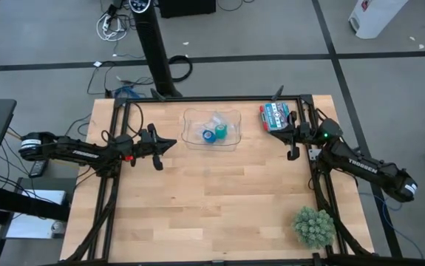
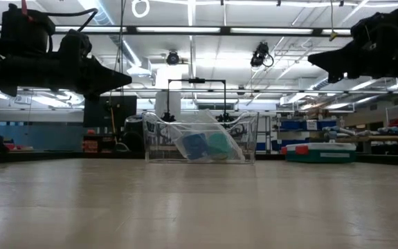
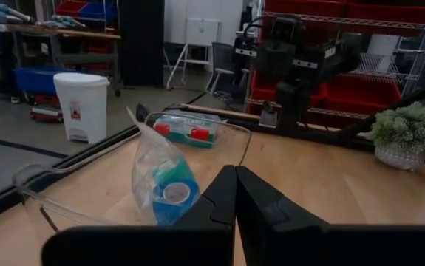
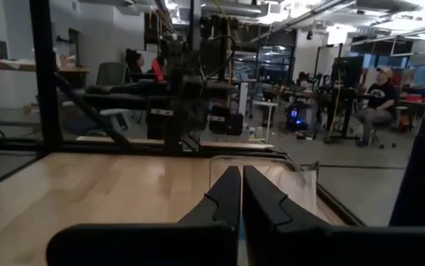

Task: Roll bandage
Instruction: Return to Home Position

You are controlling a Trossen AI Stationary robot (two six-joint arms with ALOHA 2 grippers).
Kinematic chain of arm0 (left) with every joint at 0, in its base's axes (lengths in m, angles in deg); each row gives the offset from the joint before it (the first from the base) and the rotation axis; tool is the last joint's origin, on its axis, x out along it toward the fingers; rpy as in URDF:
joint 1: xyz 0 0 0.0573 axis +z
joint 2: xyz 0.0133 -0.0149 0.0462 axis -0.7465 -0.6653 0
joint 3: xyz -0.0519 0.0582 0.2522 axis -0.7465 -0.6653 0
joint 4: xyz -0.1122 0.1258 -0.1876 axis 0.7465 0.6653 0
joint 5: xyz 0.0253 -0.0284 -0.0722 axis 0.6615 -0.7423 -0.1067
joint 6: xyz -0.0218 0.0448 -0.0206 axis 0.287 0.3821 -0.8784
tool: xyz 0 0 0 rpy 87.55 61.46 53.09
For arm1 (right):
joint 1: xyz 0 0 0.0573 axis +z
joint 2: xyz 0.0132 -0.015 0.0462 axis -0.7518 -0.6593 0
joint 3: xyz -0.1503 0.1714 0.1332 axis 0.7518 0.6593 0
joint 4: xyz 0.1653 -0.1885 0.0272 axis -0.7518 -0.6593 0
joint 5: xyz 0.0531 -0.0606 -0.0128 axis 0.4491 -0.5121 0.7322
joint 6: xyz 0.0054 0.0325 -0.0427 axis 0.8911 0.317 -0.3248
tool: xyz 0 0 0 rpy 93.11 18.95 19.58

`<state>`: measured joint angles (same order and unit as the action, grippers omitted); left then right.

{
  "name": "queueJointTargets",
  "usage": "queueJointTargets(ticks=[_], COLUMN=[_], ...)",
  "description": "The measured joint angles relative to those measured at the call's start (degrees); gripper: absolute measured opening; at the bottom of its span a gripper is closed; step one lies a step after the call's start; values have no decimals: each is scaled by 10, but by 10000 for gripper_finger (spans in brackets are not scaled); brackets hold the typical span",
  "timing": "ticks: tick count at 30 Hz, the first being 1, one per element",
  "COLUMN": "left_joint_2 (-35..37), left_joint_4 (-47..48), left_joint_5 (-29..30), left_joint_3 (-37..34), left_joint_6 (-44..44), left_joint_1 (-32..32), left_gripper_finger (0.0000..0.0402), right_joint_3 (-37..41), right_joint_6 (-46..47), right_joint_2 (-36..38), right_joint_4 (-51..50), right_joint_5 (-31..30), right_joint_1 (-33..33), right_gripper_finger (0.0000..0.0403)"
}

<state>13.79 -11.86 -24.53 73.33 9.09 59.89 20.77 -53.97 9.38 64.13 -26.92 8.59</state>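
The small teal-green fabric bandage coil [image 1: 222, 131] lies inside a clear zip bag [image 3: 149, 157] in the transparent plastic bin [image 1: 186, 130] at the far middle of the wooden desk [image 1: 212, 199], touching a blue roll [image 1: 210, 136]; the left pincer [image 1: 169, 143] hangs above the desk near the bin's left side, fingers together; the right pincer [image 1: 292, 154] hangs by the desk's right edge, fingers likewise together.

teal bandage [image 1: 222, 131], blue roll [image 1: 210, 137], clear bin [image 1: 188, 117]
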Motion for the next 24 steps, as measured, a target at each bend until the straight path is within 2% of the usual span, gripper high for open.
queueJointTargets(ticks=[10, 18, 24], left_joint_2=[25, 119, 177], left_joint_4=[24, 220, 346], left_joint_5=[0, 0, 0], left_joint_3=[0, 0, 0], left_joint_6=[0, 0, 0], left_joint_1=[0, 0, 0], left_gripper_finger=[12, 12, 12], right_joint_3=[14, 14, 15], right_joint_6=[1, 0, 0], right_joint_2=[88, 203, 207], right_joint_4=[-64, -63, -56], right_joint_5=[-1, 0, 1], right_joint_1=[0, 0, 0], right_gripper_finger=[8, 8, 8])
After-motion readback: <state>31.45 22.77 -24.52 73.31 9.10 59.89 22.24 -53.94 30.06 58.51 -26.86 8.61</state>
